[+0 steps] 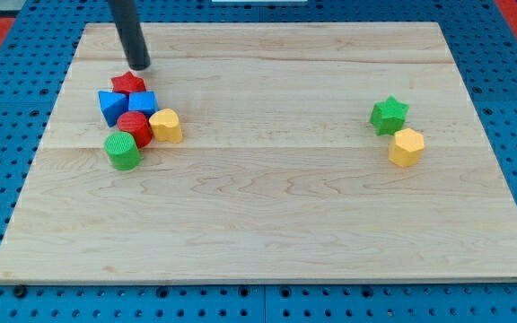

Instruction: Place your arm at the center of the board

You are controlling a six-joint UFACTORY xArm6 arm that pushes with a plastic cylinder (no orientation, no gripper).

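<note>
My tip (141, 65) rests on the pale wooden board (267, 206) in the upper left of the frame, far from the board's middle.

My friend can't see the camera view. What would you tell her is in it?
My tip sits near the board's top left, just above a red star in a cluster of six blocks. A green star and yellow block sit right.

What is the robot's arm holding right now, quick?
Nothing: there is no gripper, only a dark rod.
My tip holds nothing; it sits near the view's top left, just above the red star block, and I cannot tell if they touch.
</note>
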